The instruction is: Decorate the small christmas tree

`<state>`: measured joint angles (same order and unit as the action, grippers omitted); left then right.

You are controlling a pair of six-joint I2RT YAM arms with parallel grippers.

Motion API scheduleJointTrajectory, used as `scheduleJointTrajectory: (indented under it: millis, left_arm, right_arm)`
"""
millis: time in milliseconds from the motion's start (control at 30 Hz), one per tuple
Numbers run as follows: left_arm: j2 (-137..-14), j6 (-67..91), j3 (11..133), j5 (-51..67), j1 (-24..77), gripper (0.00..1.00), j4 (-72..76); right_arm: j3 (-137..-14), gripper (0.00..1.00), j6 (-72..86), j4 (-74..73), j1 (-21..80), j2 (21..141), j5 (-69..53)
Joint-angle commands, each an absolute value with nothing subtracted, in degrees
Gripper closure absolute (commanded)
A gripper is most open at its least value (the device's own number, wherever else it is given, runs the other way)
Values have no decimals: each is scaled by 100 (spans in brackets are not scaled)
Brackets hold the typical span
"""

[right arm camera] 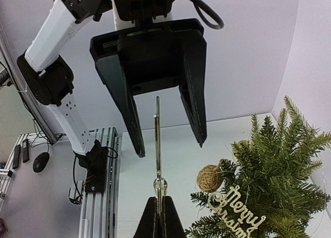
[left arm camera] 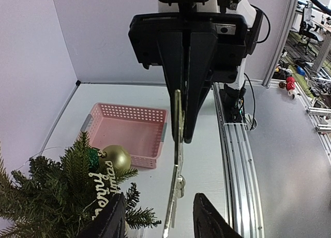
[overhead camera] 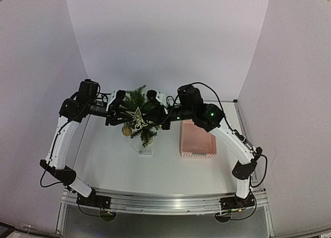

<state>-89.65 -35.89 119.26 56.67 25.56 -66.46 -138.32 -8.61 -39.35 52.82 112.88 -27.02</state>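
The small christmas tree [overhead camera: 138,96] stands mid-table; it also shows in the left wrist view [left arm camera: 62,191] and the right wrist view [right arm camera: 279,160]. It carries a gold ball [left arm camera: 116,158], a twine ball [right arm camera: 209,178] and a "Merry Christmas" sign [right arm camera: 238,209]. My right gripper [right arm camera: 159,201] is shut on a gold star [overhead camera: 137,115], seen edge-on [right arm camera: 157,139], in front of the tree. My left gripper [left arm camera: 158,196] is open and faces it, its fingers either side of the star [left arm camera: 178,145] without touching it.
A pink basket [overhead camera: 198,139] lies right of the tree and looks empty [left arm camera: 129,132]. The tree's pale base [overhead camera: 146,151] is on the white table. Walls close in at the back and both sides. A metal rail runs along the near edge.
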Motion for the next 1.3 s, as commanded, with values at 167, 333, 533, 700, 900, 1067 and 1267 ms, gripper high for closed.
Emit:
scheduleJointTrajectory:
  millis: [167,333,533,700,900,1067,1267]
  left_arm:
    - [-8965,-3884,12247,5776,2594,61,-6865]
    - [-8995,-3858,12261,5789,2639,72,-6861]
    - [-9024,-3878,12276,5751,2663,92,-6879]
    - [-9022,-3906,12226,5781,2663,100,-6869]
    - [-8992,-3503,12100,5599,2655,100,-6220]
    - [-9070,-2661,12060,5560,2493,100,-5192]
    - [-9434,-2101,12137,5779,1982,100,-4527]
  right_arm:
    - [-13877,100,-1116,-4006,5360,11200,-2316]
    - [-13895,100,-1156,-3996,5392,11224,-2301]
    - [-13849,100,-1184,-3999,5394,11200,-2274]
    - [-13760,100,-1213,-3999,5394,11166,-2196]
    - [-13767,77,-1128,-3937,5394,11137,-1568]
    - [-13762,35,-876,-3679,5394,11016,-1101]
    - [-12863,27,-546,-3017,5291,10327,-363]
